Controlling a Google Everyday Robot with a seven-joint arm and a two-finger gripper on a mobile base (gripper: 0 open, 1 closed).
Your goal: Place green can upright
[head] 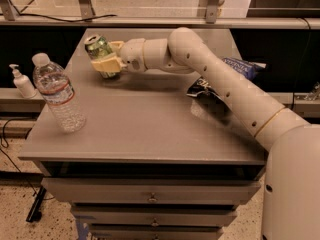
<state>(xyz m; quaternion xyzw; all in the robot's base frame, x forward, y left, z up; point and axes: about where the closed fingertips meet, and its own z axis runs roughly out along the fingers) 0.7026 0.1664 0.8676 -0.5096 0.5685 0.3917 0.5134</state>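
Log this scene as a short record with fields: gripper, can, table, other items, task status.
gripper: cream two-finger gripper, over the table's far left area, fingers opening around the can
can: small metallic green drink can, tilted, low; contact with the tabletop unclear
table: grey metal table with drawers
other items: clear plastic water bottle upright near the left edge; dark crumpled bag and blue bag at the right
task status: can not yet released upright
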